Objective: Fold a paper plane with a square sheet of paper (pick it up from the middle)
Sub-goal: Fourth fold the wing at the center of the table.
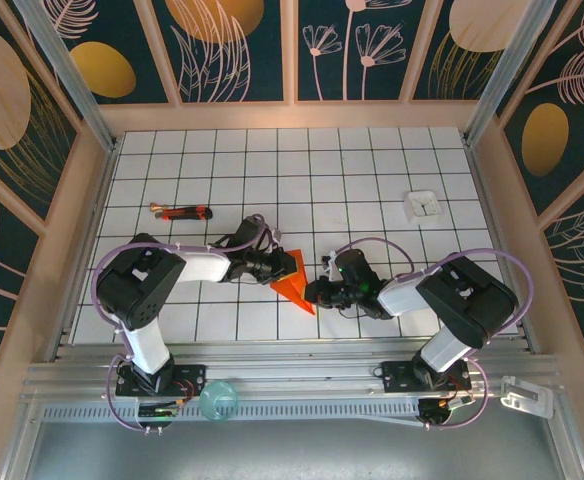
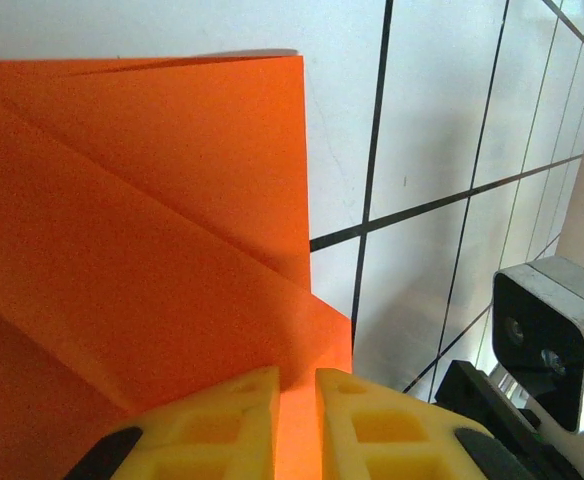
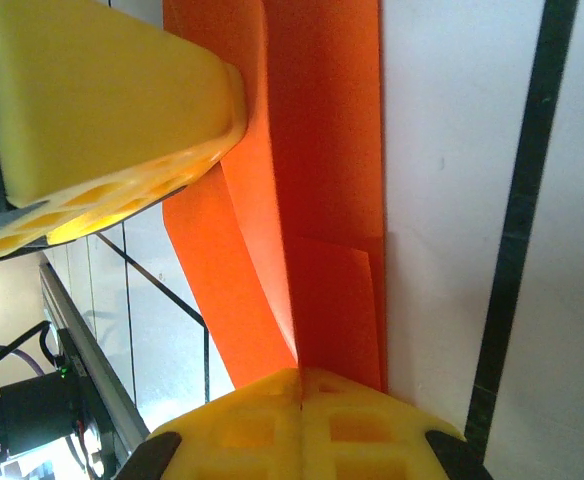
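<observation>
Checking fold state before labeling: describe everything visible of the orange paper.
The orange paper is thin, matte and bright orange-red, and is already partly folded. From above it reads as a small triangle. The wrist views show overlapping layers with straight diagonal creases and one flap curving up. It lies between the two arms on the white gridded table. The left tool pinches one edge, and the right tool is shut on another.

The right gripper (image 3: pixel 302 395) pinched the folded orange paper (image 3: pixel 322 150) (its layers overlapping) over the white gridded table (image 3: pixel 452 200); the left gripper's finger (image 3: pixel 112 100) touched the paper farther up.
</observation>
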`<state>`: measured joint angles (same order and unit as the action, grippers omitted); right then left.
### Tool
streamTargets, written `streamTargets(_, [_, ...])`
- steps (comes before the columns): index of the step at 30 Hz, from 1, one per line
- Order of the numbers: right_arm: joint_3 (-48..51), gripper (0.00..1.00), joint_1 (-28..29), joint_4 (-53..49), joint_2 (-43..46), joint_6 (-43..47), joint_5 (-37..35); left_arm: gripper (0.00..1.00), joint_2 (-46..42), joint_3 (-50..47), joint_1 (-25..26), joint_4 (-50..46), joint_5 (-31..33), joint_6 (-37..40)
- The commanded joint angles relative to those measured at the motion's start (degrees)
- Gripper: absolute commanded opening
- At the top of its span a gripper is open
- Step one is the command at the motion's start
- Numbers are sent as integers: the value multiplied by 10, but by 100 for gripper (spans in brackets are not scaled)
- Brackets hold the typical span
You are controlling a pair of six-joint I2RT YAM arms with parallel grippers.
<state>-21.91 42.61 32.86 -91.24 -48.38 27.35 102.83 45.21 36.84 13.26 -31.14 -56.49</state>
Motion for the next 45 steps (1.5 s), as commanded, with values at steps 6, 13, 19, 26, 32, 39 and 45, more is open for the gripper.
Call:
streamTargets(6, [2, 0, -6, -38, -20, 8, -22, 18, 18, 17, -2, -6, -9, 21])
streamTargets(13, [2, 0, -5, -38, -20, 7, -21, 19, 25, 20, -2, -7, -8, 26])
streamTargets(19, [2, 0, -6, -40, -18, 6, -22, 18, 31, 24, -2, -11, -7, 31])
streamTargets(26, [2, 0, -6, -41, -20, 6, -22, 18, 36, 23, -1, -17, -1, 35])
streamTargets(32, [1, 0, -6, -41, -22, 6, -22, 18, 40, 20, -2, -25, 5, 43])
streamTargets(39, [1, 0, -5, -42, -20, 7, -22, 18, 43, 15, -2, -35, 11, 48])
streamTargets(45, [-1, 4, -6, -52, -11, 10, -22, 17, 45, 4, -2, -49, 21, 53])
